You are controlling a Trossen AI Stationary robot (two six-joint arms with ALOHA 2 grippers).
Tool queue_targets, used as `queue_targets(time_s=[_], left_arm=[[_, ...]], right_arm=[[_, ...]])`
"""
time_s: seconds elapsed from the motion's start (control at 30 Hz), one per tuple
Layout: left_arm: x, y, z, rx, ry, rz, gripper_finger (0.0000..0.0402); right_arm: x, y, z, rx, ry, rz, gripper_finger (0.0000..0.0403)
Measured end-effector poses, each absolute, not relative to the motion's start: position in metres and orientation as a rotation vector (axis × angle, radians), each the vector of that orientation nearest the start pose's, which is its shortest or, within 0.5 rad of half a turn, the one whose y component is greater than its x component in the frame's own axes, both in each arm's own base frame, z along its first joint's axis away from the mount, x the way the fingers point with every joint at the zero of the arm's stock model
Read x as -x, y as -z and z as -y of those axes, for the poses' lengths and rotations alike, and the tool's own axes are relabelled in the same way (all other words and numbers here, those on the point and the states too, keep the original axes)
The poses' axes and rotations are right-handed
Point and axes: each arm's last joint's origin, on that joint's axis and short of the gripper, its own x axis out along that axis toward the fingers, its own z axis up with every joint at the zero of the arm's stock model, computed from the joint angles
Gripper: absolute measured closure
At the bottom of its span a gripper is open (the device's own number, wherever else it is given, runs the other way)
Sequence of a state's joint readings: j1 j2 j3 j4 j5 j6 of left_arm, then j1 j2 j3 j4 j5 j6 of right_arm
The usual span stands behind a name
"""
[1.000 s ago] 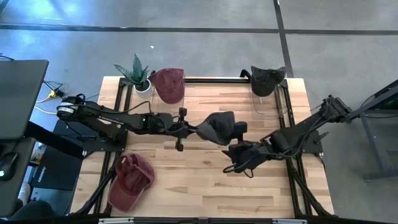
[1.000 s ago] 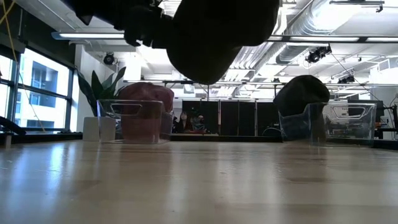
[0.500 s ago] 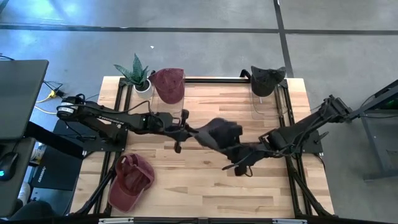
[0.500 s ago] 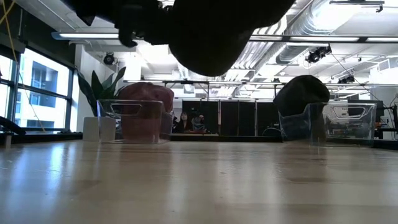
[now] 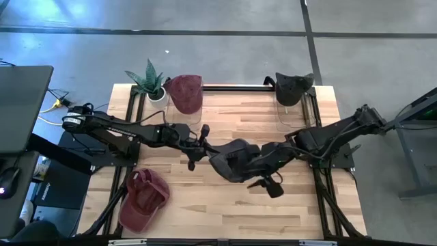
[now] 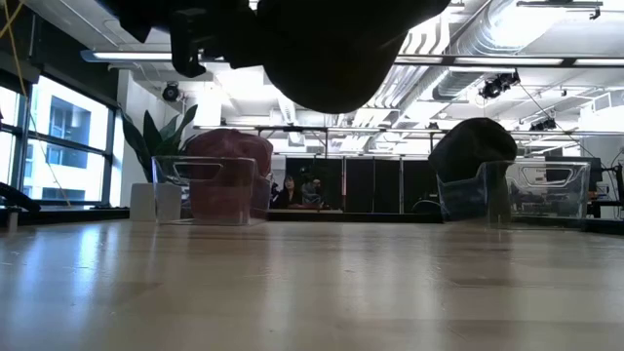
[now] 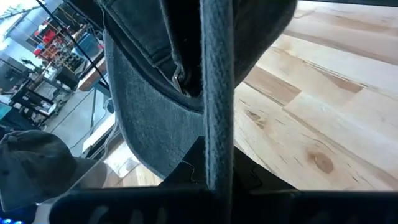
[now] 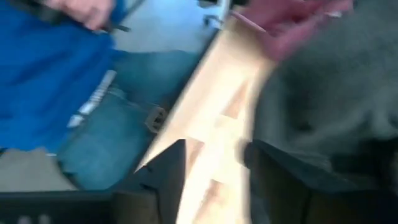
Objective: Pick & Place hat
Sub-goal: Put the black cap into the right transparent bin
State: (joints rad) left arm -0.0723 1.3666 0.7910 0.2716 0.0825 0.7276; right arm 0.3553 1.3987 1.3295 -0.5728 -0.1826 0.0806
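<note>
A pale wooden worktop (image 5: 225, 201) fills our view from above. Near its middle, a dark grey hat (image 5: 235, 158) hangs mid-air between both arms. The left pincer (image 5: 198, 145) grips its strap; the right pincer is partly open. We judge a handover is underway: next, the right secures it, the left lets go.

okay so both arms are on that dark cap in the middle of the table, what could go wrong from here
1. The dark grey cap hangs in the air between the left gripper and the right gripper; if the arms pull apart, it may stretch or slip free.
2. If one lets go early, it could drop on the table, short of the clear bin.
3. The grippers are close together, so they might collide.
</note>
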Motion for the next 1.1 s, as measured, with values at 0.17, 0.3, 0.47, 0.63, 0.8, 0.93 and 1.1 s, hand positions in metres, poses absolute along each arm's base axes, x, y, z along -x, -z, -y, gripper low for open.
queue_targets(time_s=[0.17,0.3,0.47,0.63,0.8,0.93,1.1], left_arm=[[-0.296,-0.250,0.024,-0.721,0.258,-0.239,0.0400],[-0.296,-0.250,0.025,-0.719,0.268,-0.237,0.0400],[-0.295,-0.249,0.033,-0.744,0.293,-0.229,0.0400],[-0.294,-0.249,0.041,-0.800,0.297,-0.221,0.0400],[-0.294,-0.249,0.039,-0.839,0.247,-0.243,0.0400],[-0.294,-0.249,0.038,-0.913,0.222,-0.250,0.0400],[-0.294,-0.250,0.039,-0.928,0.238,-0.226,0.0400]], right_arm=[[-0.278,-0.373,-0.109,0.004,-0.467,-0.594,0.0195],[-0.278,-0.371,-0.092,-0.045,-0.191,-0.662,0.0215],[-0.278,-0.338,-0.067,-0.118,0.085,-0.981,0.0290],[-0.284,-0.331,-0.067,-0.059,-0.007,-1.010,0.0374],[-0.285,-0.345,-0.076,0.007,-0.071,-0.863,0.0390],[-0.292,-0.340,-0.083,0.048,-0.094,-0.834,0.0380],[-0.291,-0.300,-0.066,0.110,0.118,-1.065,0.0400]])
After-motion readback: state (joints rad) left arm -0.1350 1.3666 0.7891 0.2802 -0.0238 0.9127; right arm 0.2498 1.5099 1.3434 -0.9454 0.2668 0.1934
